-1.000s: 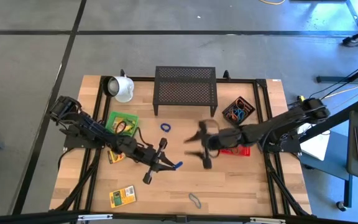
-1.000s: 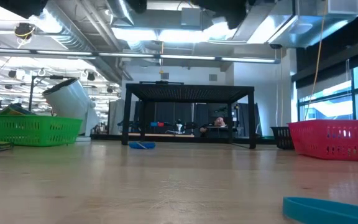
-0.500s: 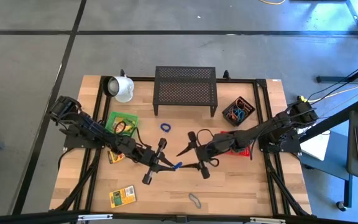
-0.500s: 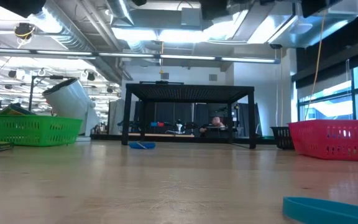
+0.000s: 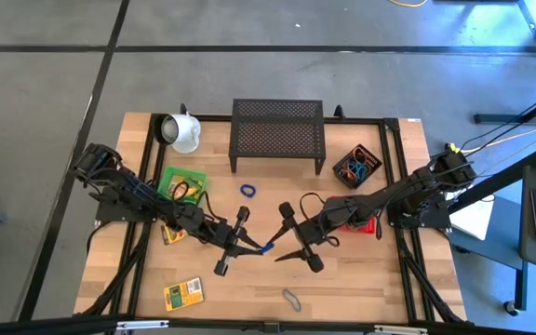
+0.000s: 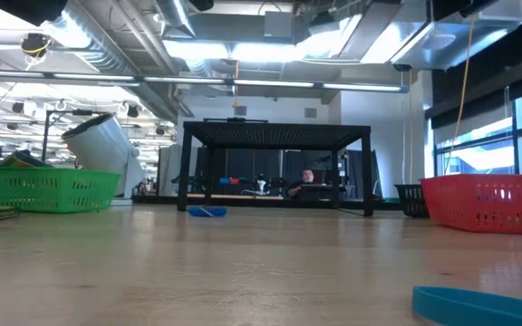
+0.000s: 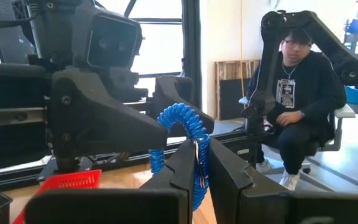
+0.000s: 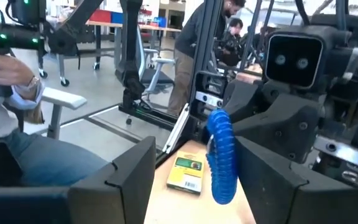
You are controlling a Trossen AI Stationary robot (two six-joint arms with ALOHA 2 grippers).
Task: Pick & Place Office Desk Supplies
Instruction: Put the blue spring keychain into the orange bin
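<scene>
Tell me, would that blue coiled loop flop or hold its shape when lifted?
Probably holds its shape: the blue coiled loop stays curved in the left hand, pinched at one point. It likely stretches like a spring and looks light.

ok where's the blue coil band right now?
The blue coil band is mid-table in the high view, pinched in the left gripper, with the right gripper open around it from the right. It shows up close in both wrist views.

My overhead feed is evenly lit with soft, faint shadows. At table level, ceiling lights [image 6: 243, 45] glare across the top of the frame and the near tabletop [image 6: 243, 281] blurs. Window light [image 7: 160, 37] brightens the background of the left wrist feed.
</scene>
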